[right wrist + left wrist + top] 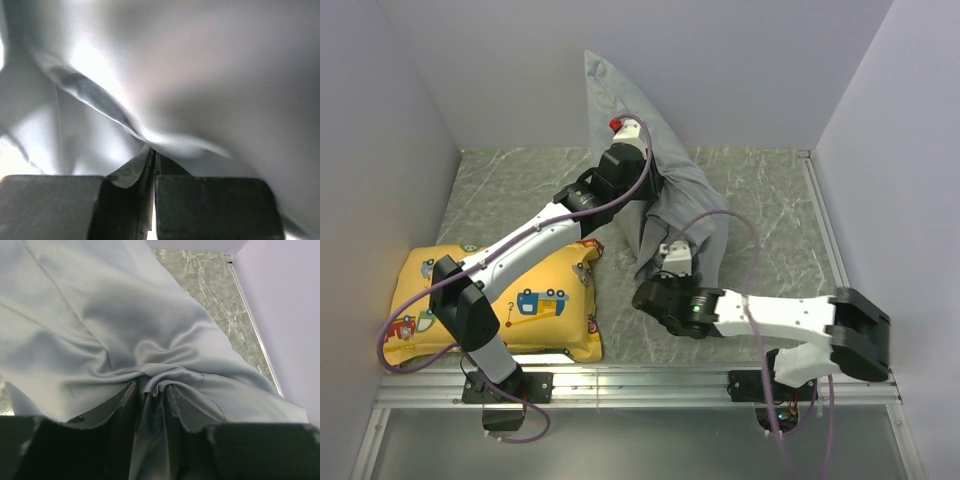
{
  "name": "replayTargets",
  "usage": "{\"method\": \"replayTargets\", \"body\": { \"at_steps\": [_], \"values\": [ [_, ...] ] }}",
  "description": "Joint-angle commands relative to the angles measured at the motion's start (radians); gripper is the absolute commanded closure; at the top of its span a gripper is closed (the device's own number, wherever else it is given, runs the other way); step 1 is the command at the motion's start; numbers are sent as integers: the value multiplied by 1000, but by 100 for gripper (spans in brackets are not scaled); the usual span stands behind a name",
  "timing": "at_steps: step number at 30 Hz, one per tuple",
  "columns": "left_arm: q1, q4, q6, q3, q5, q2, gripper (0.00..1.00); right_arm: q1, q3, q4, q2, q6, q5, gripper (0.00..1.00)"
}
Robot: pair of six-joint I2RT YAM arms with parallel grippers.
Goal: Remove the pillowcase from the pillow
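The left gripper (150,396) is clamped on a bunched fold of the grey pillowcase (100,315). In its wrist view we see the cloth gathered into tight creases between the two dark fingers (126,407) and spreading away above them in broad, smooth folds. The right gripper (152,162) has its jaws pressed together on a thin ridge of the same pale cloth, which fills nearly all of its wrist view.

From above, we find the pillowcase (692,190) lifted over the marbled table (770,200) toward the far side. One end rises to a point in front of the back wall (740,60), and the other hangs down to the right gripper just in front of it.

The left arm (535,235) stretches diagonally from its base at the near left to the upper part of the cloth. It crosses over a yellow pillow (535,300) printed with cartoon vehicles, which lies flat at the table's near left, beside the grey cover but not touching it. The right arm (790,318) bends in from the near right and runs leftward, low, to the cloth's lower end.
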Motion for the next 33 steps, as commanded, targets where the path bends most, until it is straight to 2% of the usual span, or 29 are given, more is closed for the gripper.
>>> {"method": "replayTargets", "body": {
  "at_steps": [1,5,7,8,9,12,15,20,24,26,28,29,30,31,33],
  "values": [
    [43,7,9,8,0,-4,68,47,-26,-98,-203,89,100,100],
    [68,23,0,-27,8,-10,70,143,-8,-279,-312,255,180,100],
    [75,18,1,-31,0,-10,71,180,15,-426,-338,335,215,100],
    [85,14,1,-26,-12,-8,71,214,48,-481,-343,434,249,100],
    [91,-6,1,-17,-20,-7,71,234,65,-598,-355,484,270,100],
    [126,-57,-8,5,-58,-7,74,273,130,-778,-386,638,327,100],
    [166,-104,-40,-4,-102,-14,83,273,153,-848,-426,675,361,100],
    [279,-92,-103,-136,-101,-97,97,273,156,-834,-464,650,384,100],
    [410,-51,-177,-286,-51,-145,100,271,182,-885,-460,672,398,100],
    [474,4,-212,-367,17,-169,100,271,207,-883,-453,634,413,100],
    [477,38,-202,-402,92,-191,100,274,211,-749,-461,501,413,100],
    [467,58,-195,-434,114,-201,99,277,208,-683,-466,346,406,100],
    [455,81,-191,-443,127,-212,97,280,202,-520,-481,251,397,100],
    [430,92,-185,-452,150,-235,90,282,191,-435,-490,84,368,100],
    [396,98,-160,-466,161,-267,75,282,176,-242,-513,-37,328,100]
  ]
}}
